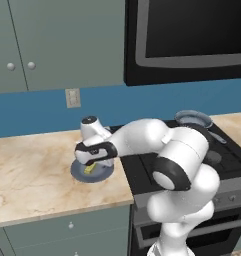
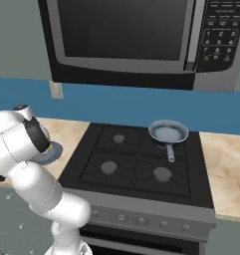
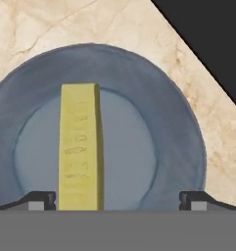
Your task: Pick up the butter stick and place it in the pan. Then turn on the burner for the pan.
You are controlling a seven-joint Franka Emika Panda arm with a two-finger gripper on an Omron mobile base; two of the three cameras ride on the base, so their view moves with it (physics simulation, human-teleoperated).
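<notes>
Butter stick point(image 3: 79, 147) lies lengthwise along the hand view on the plate point(image 3: 178, 127) — pincer point(image 3: 118, 200) (wide open) empty.

Gripper point(image 1: 92, 164) just above butter stick point(image 1: 89, 169) on plate point(image 1: 103, 175) (beige counter point(image 1: 32, 170)); pan point(image 1: 193, 119) well apart

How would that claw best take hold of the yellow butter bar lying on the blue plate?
Probably from straight above, pinching the butter stick across its narrow width near the middle. It lies flat on the plate, long sides bare. The open gripper sits off-centre, so shifting toward the bar first seems wise.
</notes>
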